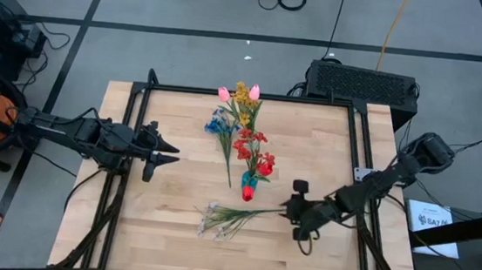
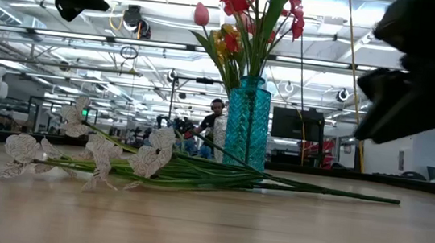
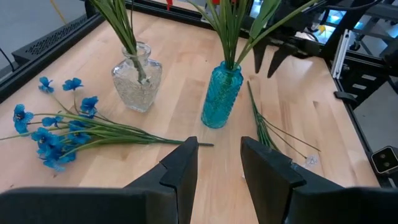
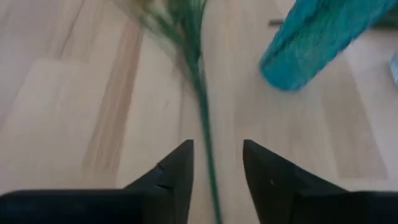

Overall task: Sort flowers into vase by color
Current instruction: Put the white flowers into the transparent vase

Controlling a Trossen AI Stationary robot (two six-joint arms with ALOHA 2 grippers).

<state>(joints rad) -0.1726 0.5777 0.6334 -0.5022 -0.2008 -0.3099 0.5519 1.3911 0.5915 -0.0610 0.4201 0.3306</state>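
Note:
A white spray (image 1: 221,218) lies flat on the table, blooms toward the left and stems toward the right; it also shows in the low view (image 2: 100,158). My right gripper (image 1: 290,209) is open just above its stem ends, and in the right wrist view one thin green stem (image 4: 204,124) runs between the fingers (image 4: 214,180) untouched. A teal vase (image 3: 222,93) holds red flowers (image 1: 257,151). A clear vase (image 3: 137,84) holds pink tulips and yellow blooms (image 1: 243,94). A blue spray (image 3: 56,127) lies on the table. My left gripper (image 3: 219,155) is open and empty at the left.
A black metal frame (image 1: 353,136) runs along the table's edges. The two vases stand close together at the table's middle, with the blue spray (image 1: 221,129) lying just to their left. Bare wood (image 1: 163,224) lies near the front left.

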